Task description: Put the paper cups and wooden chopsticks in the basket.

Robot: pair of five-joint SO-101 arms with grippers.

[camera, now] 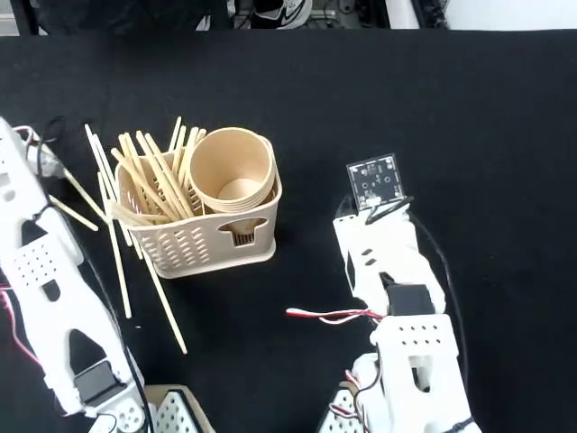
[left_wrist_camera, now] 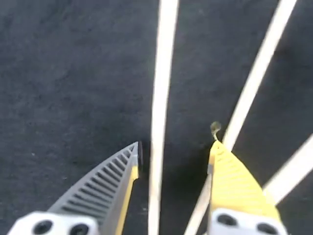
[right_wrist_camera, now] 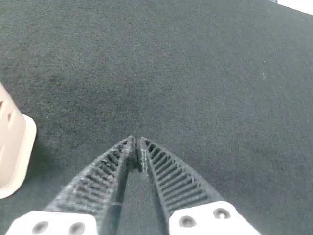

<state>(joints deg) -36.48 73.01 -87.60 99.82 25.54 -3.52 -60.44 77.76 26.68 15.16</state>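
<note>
Left gripper (left_wrist_camera: 175, 146) first: its fingers are spread wide, the grey ribbed one and the yellow one (left_wrist_camera: 234, 181) straddling a single pale wooden chopstick (left_wrist_camera: 161, 98) that lies flat on the black surface (left_wrist_camera: 63, 73). Nothing is pinched yet, and that straddle looks like the set-up for a close-and-lift. Watch the yellow fingertip, though: a second loose chopstick (left_wrist_camera: 257, 73) runs right up against it, so a squeeze could catch two or nudge that one aside. Over to the right gripper (right_wrist_camera: 136, 144): fingers pressed together, holding nothing, poised over bare surface with a corner of the beige slotted plastic basket (right_wrist_camera: 12, 147) at the frame's left edge. It's out of the way, I'd say, leaving the work to its partner. Wider now, in the high view: the basket sits left of centre, stacked tan paper cups (camera: 233, 167) nested in its right half, a sheaf of chopsticks (camera: 153, 180) leaning in its left half, and several stray chopsticks (camera: 167, 311) scattered on the surface at its left. So the cups look done and the sticks aren't.
</note>
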